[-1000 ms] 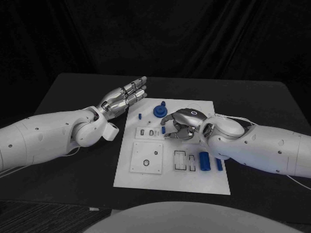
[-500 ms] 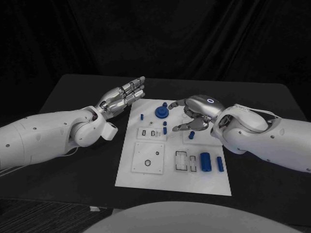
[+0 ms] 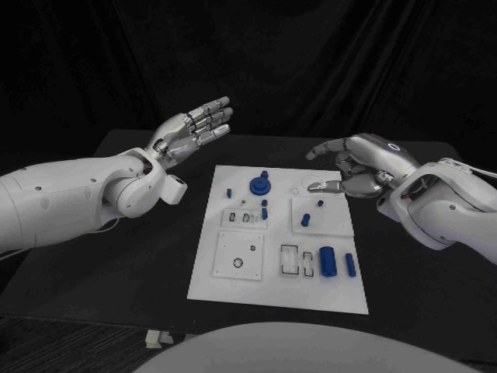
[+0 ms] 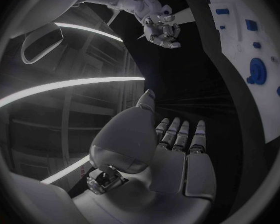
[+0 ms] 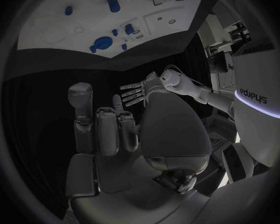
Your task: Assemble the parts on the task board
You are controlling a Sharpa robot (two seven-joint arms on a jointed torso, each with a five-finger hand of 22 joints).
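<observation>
Task board flat in the middle of the black table, between the two arms. Left hand raised off to the board's far left corner, palm inward, fingers straight and apart, holding nothing. Right hand lifted above the board's far right edge, fingers loosely curled but apart, nothing visible between them.

Seemingly seated already: round blue part near the far edge, small blue peg standing right of centre, slim blue piece upright by the small slots. Left to do, by the look of it: blue cylinder and narrower blue bar lying loose on the near right of the board, just beside the open rectangular slots. Square recess on the near left apparently unfilled too. Judged roughly midway, both hands free for the next pick
</observation>
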